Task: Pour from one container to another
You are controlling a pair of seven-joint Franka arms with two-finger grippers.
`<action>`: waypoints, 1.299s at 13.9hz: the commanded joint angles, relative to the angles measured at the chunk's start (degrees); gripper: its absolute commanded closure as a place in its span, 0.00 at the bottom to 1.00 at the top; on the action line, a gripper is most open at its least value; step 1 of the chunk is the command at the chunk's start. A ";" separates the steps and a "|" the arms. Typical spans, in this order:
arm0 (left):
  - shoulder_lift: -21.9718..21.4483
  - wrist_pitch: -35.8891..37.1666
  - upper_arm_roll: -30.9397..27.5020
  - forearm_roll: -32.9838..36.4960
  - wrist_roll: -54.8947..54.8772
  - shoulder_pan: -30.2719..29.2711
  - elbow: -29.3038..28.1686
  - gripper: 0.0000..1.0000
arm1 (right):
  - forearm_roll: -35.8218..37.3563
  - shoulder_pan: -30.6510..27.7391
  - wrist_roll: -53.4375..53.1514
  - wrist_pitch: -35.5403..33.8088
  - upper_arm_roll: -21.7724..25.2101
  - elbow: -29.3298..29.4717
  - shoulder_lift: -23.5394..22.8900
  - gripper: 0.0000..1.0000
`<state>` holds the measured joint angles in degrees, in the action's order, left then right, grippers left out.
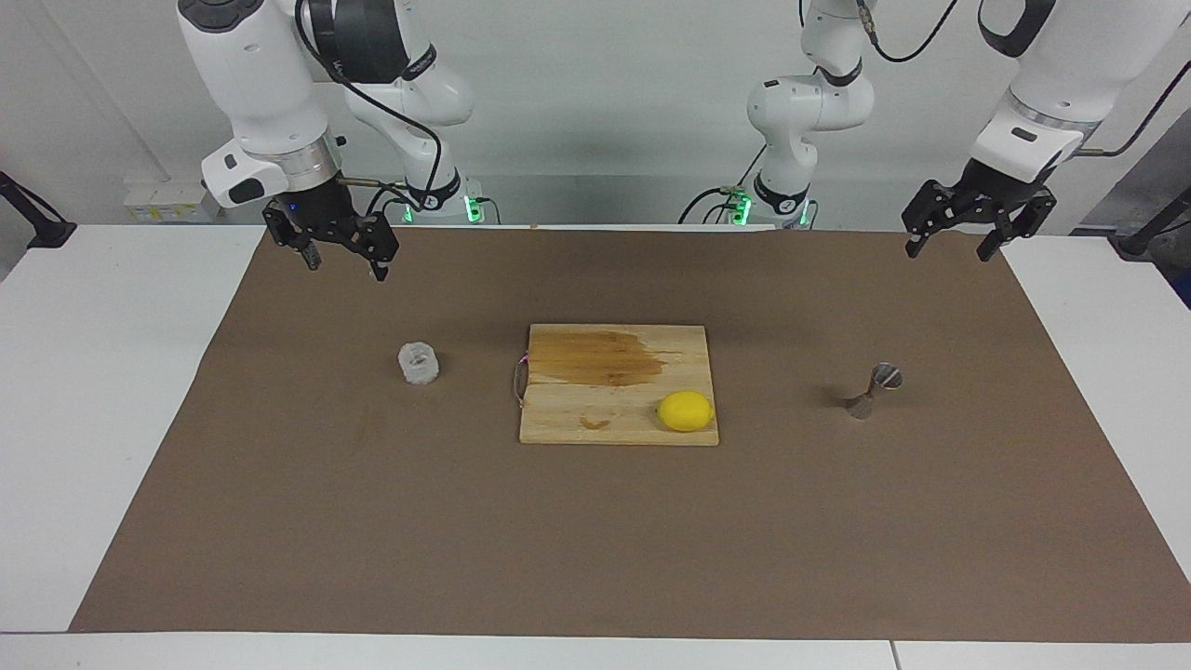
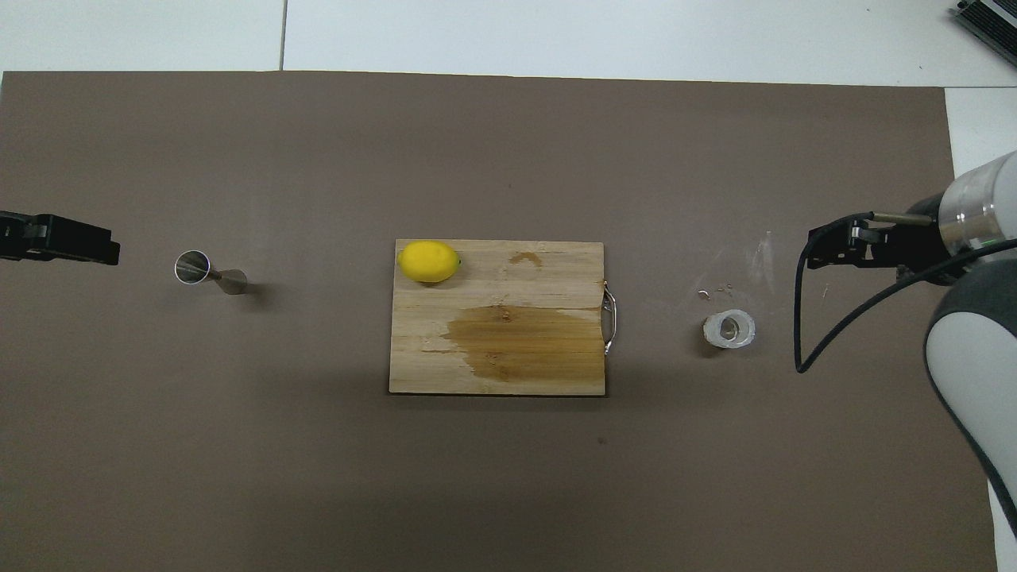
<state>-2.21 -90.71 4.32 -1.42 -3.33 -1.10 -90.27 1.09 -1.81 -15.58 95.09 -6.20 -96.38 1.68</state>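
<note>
Where the brown mat (image 1: 595, 521) covers the worktop (image 1: 102, 372), one glass cup (image 1: 419, 363), one steel jigger (image 1: 871, 390), one wooden board (image 1: 595, 409) and one lemon (image 1: 686, 411) are laid out.

Glass cup: squat, translucent whitish, knobbly-walled, upright with its mouth up; it stands on the mat toward the right arm's end, well apart from the board.

Jigger: shiny, hourglass-shaped with a narrow waist, upright on the mat toward the left arm's end, well apart from the board.

Board: between the two vessels, with a dark wet-looking stain on the half nearer the robots and a wire loop handle on the edge facing the cup. The lemon lies on the board's corner farther from the robots, toward the jigger.

Right end effector (image 1: 342, 259): raised over the mat, fingers spread, empty.

Left end effector (image 1: 951, 244): raised over the mat's edge, fingers spread, empty.
</note>
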 commanded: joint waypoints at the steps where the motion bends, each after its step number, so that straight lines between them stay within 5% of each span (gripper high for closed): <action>1: 0.80 1.41 0.07 -0.69 -0.71 -0.31 1.50 0.00 | -1.00 -0.73 1.52 0.27 -0.22 -0.65 0.60 0.00; 18: 1.42 0.71 0.33 -2.35 -0.63 0.48 1.59 0.00 | -1.00 -0.73 1.52 0.27 -0.22 -0.65 0.60 0.00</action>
<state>-1.94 -90.66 4.79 -2.89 -3.39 -1.02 -90.27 1.09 -1.83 -15.58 95.09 -6.19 -96.38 1.68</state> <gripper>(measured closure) 0.000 0.000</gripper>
